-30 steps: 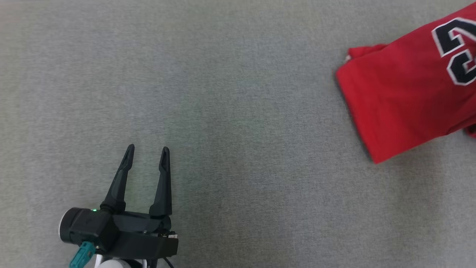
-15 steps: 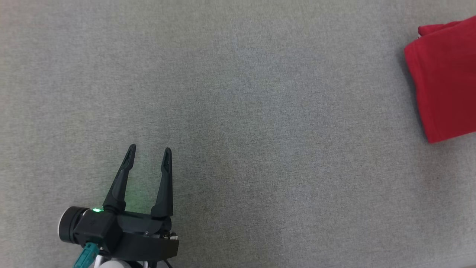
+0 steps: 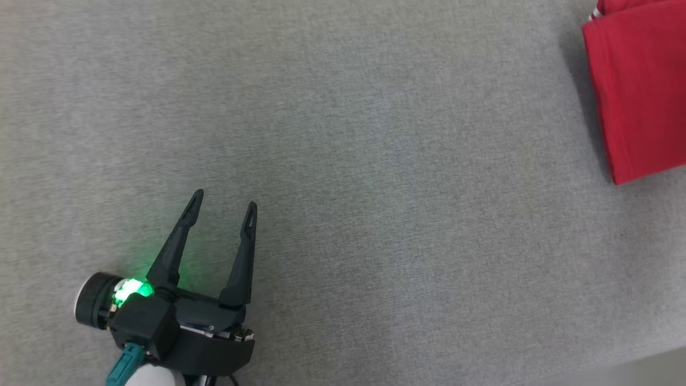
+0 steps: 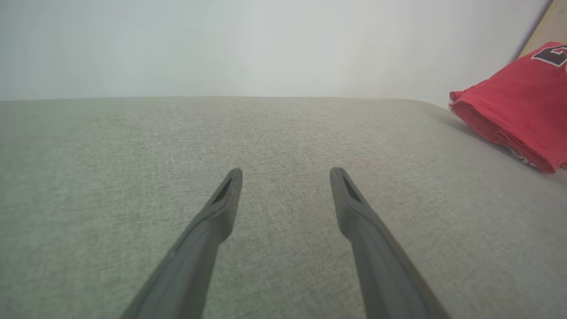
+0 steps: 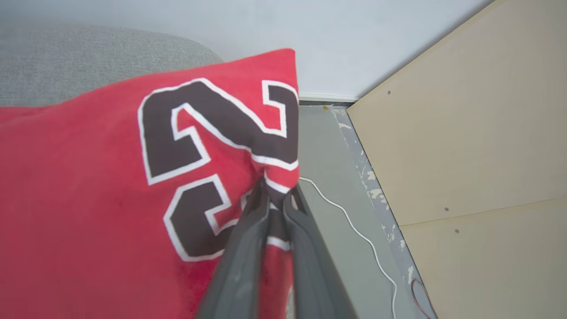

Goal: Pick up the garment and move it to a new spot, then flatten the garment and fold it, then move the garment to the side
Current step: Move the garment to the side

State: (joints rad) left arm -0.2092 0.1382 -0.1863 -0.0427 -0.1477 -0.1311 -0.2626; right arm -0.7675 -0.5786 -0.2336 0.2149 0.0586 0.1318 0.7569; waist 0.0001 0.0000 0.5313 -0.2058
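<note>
Head view: left gripper (image 3: 225, 198) is seen near left, fingers spread wide, empty; red garment (image 3: 638, 91) is seen at the far right edge of the grey surface (image 3: 375, 161), well apart.
Left wrist view: garment is seen far and right of the open fingers, bare surface between.
Right wrist view: right gripper (image 5: 275, 191) is clamped on the garment's edge beside the printed numeral (image 5: 168, 150).
Nearer arm: the right; the sideways carry is judged its work.
Long axis: cannot be told, garment cut by frame.

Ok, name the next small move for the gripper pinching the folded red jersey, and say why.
Probably lower and open the right gripper: its jaws are shut on the folded red jersey, already at the grey fabric surface's right edge.
</note>
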